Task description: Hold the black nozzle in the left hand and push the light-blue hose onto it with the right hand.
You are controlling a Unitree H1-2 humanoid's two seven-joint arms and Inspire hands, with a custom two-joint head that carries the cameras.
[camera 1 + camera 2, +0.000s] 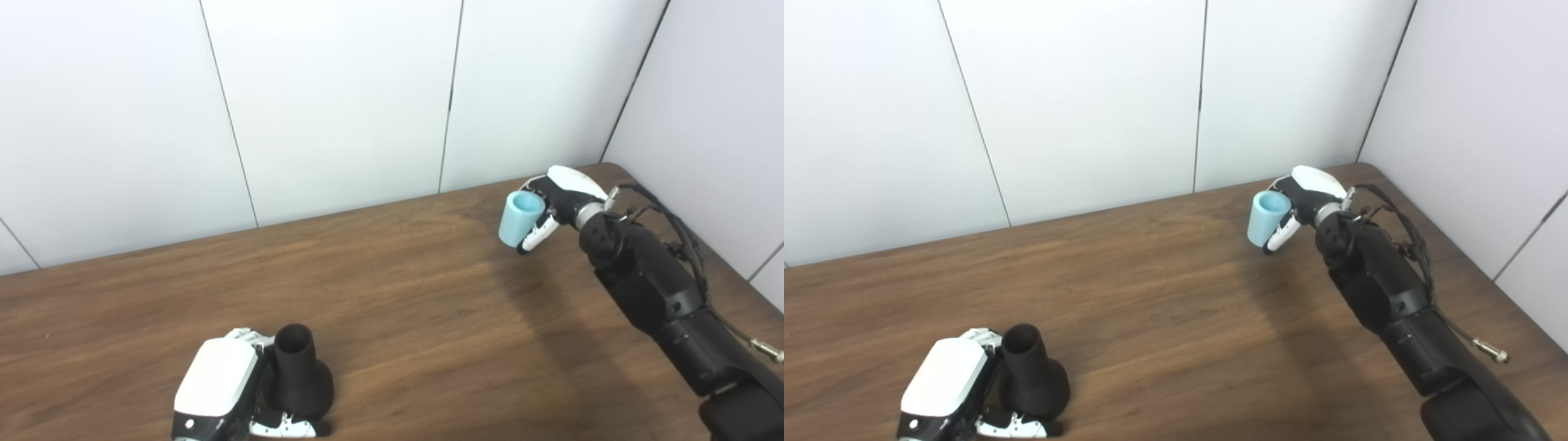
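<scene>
The black nozzle (300, 373) stands upright on the wooden table (404, 306) near the front left, narrow open end up and flared base down. My left hand (223, 392) is wrapped around its left side and base, fingers closed on it. Far off at the back right, my right hand (554, 205) holds the short light-blue hose (519, 218), a tube with its open end facing up and toward me. The hose hangs a little above the table. A wide stretch of table separates hose and nozzle.
White wall panels (337, 104) stand along the table's back edge and meet a side wall at the right corner. Black cables (686, 245) run along my right forearm. The table's right edge lies close to that arm.
</scene>
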